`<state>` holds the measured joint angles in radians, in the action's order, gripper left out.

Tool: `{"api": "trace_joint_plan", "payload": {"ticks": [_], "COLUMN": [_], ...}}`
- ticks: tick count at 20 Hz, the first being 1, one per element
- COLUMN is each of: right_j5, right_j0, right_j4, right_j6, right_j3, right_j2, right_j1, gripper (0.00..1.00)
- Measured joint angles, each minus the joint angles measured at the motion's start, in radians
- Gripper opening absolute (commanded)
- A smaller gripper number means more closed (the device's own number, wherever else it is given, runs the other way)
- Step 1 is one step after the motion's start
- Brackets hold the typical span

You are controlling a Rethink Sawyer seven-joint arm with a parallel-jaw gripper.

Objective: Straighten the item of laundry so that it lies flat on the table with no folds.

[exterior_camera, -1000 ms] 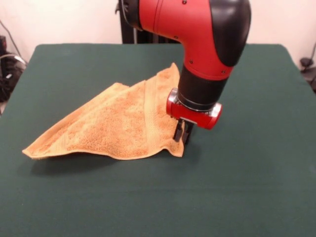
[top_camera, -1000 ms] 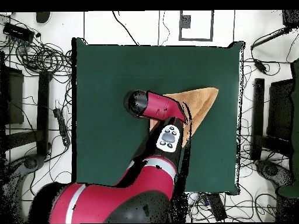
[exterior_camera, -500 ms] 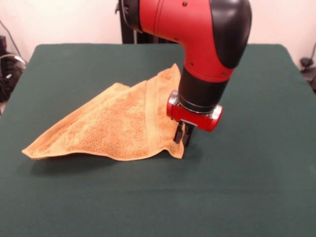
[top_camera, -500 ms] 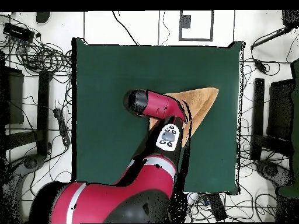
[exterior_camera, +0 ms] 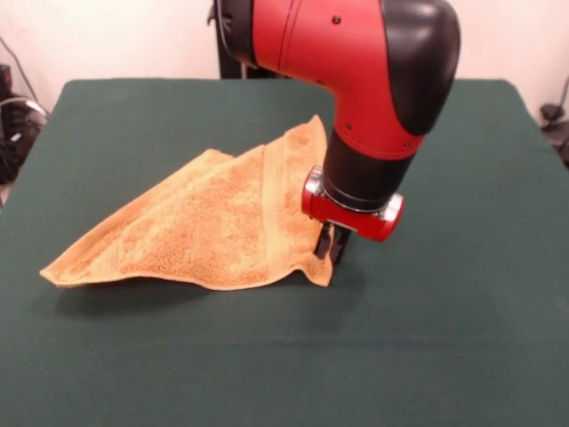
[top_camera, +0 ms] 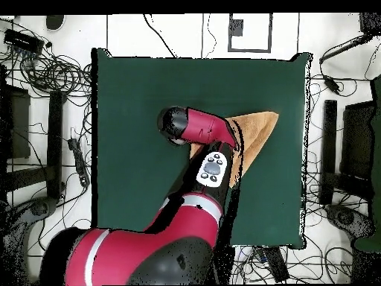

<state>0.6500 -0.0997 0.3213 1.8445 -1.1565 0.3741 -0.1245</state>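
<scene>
The golden-tan towel (exterior_camera: 204,222) lies folded into a triangle on the dark green table (exterior_camera: 444,338), with one long corner at the left and a woven band near its right side. In the overhead view the towel (top_camera: 254,130) shows beside the arm, partly hidden by it. My gripper (exterior_camera: 329,247) stands at the towel's front right corner, just above the table, with its dark fingers close together on the towel's edge. The arm's red and black body hides the gripper in the overhead view.
Cables and equipment lie on the floor around the table (top_camera: 134,97) in the overhead view. Dark gear stands at the left edge of the front view (exterior_camera: 13,124).
The arm's upper body has shifted slightly to the right in the front view. The gripper and the towel stay about where they were.
</scene>
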Motion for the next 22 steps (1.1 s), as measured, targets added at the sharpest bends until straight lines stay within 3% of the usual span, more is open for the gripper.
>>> {"api": "trace_joint_plan", "payload": {"ticks": [6, 22], "right_j5": [0.047, 0.112], "right_j0": [-0.011, -0.099], "right_j4": [0.006, 0.056], "right_j6": [0.006, 0.242], "right_j3": [0.042, 0.103], "right_j2": [0.024, 0.059], "right_j1": [0.024, 0.057], "gripper": [0.00, 0.00]}}
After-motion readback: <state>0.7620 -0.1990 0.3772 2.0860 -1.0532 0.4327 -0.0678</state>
